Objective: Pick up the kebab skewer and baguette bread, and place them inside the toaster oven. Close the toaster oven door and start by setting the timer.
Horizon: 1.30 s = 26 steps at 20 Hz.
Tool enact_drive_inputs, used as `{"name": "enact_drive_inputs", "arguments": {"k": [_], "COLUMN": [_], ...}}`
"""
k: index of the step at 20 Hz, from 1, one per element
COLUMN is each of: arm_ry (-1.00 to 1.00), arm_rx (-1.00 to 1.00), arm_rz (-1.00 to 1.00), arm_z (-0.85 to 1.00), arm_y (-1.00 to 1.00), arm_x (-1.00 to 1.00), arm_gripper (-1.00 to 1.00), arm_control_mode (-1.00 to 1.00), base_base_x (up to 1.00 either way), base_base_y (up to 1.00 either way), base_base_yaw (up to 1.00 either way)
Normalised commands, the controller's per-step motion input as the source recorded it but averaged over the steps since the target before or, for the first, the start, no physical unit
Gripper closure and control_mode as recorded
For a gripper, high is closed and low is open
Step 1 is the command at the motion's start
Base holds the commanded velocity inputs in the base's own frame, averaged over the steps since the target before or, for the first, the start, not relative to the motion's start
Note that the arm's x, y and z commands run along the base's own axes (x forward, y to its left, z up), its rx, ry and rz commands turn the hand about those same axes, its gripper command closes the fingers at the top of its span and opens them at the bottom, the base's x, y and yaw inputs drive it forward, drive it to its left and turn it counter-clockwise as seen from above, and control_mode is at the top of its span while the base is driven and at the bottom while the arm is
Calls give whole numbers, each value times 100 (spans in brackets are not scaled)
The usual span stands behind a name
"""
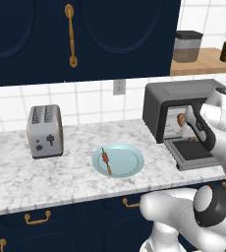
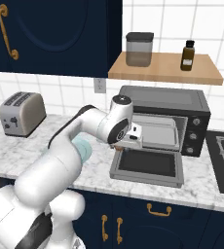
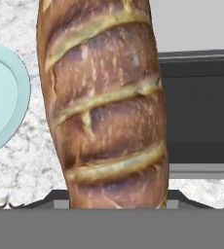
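Matt, crusty golden-brown baguette bread [image 3: 104,107], polished grey-veined marble counter [image 1: 16,172], glossy pale-blue plate [image 1: 129,160], brushed-metal toaster [image 1: 44,132]

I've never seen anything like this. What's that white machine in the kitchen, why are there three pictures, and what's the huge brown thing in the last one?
The white machine is a robot arm with a two-finger gripper. Two cameras ride on its base, behind it to the left and right; the third sits on the hand. The huge brown thing is the baguette bread, held in the gripper right before that camera. On the marble counter lie a pale blue plate with the kebab skewer, a silver toaster and the black toaster oven, its door folded down open.
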Motion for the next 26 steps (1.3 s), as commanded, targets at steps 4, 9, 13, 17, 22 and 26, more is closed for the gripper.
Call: {"name": "enact_drive_inputs", "arguments": {"k": [4,9,13,17,22,26], "arm_ry": [4,0,-3,-10,-6,-1], "arm_rx": [0,1,6,7,4,0], "arm_rz": [-3,-1,0,0,0,0], "arm_z": [0,-4,-27,-22,-5,0], "arm_y": [-5,-23,-7,1,-2,-1], "arm_x": [25,19,19,44,26,13], "arm_gripper": [100,100,100,100,100,100], "arm_control_mode": [-100,-100,-100,-100,-100,-100], "base_base_x": [0,0,0,0,0,0], "base_base_y": [0,0,0,0,0,0], "base_base_yaw": [0,0,0,0,0,0]}}
